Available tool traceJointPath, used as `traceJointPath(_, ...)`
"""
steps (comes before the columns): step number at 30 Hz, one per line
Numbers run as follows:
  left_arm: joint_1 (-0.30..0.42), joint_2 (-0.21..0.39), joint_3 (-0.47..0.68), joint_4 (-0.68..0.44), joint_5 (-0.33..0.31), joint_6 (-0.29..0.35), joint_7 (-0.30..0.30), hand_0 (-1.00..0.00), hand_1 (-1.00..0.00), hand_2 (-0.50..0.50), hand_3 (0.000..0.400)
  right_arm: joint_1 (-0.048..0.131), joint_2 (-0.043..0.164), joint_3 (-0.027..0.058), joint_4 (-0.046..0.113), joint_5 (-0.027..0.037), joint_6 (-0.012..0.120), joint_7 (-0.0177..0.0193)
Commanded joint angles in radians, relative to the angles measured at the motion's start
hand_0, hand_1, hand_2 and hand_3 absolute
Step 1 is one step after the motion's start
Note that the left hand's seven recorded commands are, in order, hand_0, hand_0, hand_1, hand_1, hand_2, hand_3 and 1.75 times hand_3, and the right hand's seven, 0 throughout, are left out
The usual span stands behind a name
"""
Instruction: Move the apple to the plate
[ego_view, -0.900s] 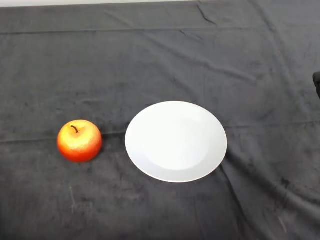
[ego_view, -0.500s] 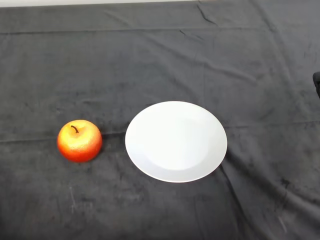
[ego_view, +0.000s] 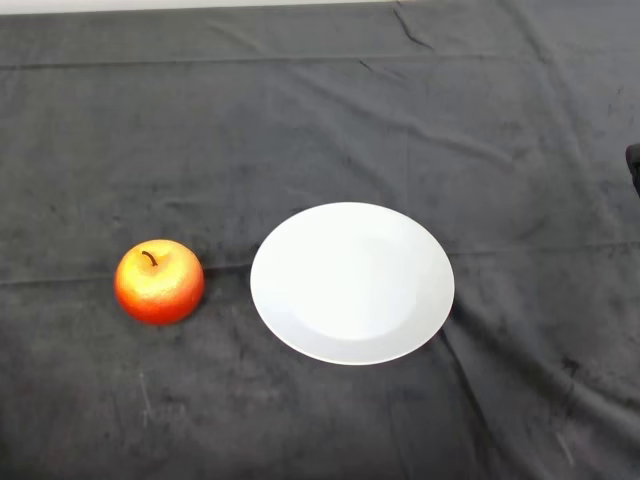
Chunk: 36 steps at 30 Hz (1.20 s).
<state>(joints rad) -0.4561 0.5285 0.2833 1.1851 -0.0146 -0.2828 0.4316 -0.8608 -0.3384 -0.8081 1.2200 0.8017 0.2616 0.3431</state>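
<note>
Two objects sit on a table covered with a dark grey cloth (ego_view: 320, 120), seen from above by the head camera. On the left side of the view rests a red and orange apple (ego_view: 159, 282), standing upright with its short dark stem pointing up from a small dip at the top. Its skin is orange-yellow across the crown and deepens to red around the lower edge. Just to the right of the apple, apart from it with a narrow strip of cloth between them, lies a round white plate (ego_view: 352, 283), flat on the cloth and holding nothing. The plate is near the middle of the view, and the apple lies outside its rim, level with its centre. The cloth shows soft creases and folds, with a long crease running across the far side of the table and another reaching out from the plate's right edge. A thin pale strip shows along the far edge of the cloth at the very top. Only a small dark piece, likely of the robot's right hand, appears at the right edge of the view.
</note>
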Motion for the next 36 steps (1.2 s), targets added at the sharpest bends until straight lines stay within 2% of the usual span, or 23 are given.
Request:
traceJointPath(1,-0.033,0.043,-0.018,-0.011,0.005,0.028,-0.032,0.0,0.0,0.0,0.0,-0.017,-0.024,-0.0098,-0.009,0.0114,-0.009,-0.0028)
traceJointPath(5,-0.04,0.044,-0.013,-0.013,-0.011,0.018,-0.094,0.0,0.0,0.0,0.0,-0.017,-0.024,-0.0097,-0.009,0.0114,-0.009,-0.0028)
traceJointPath(13,-0.049,0.072,0.024,-0.022,-0.071,-0.025,-0.26,0.0,0.0,0.0,0.0,-0.017,-0.024,-0.0096,-0.009,0.0114,-0.009,-0.0029)
traceJointPath(19,-0.055,0.081,0.061,-0.032,-0.118,-0.086,-0.336,0.0,0.0,0.0,0.0,-0.017,-0.024,-0.0096,-0.01,0.0114,-0.009,-0.003)
traceJointPath(28,-0.061,0.034,0.079,-0.041,-0.154,-0.196,-0.42,0.0,0.0,0.0,0.0,-0.017,-0.024,-0.0096,-0.009,0.0115,-0.009,-0.003)
traceJointPath(36,-0.07,-0.007,0.048,-0.046,-0.153,-0.271,-0.548,0.0,0.0,0.0,0.0,-0.017,-0.024,-0.0097,-0.009,0.0115,-0.009,-0.0029)
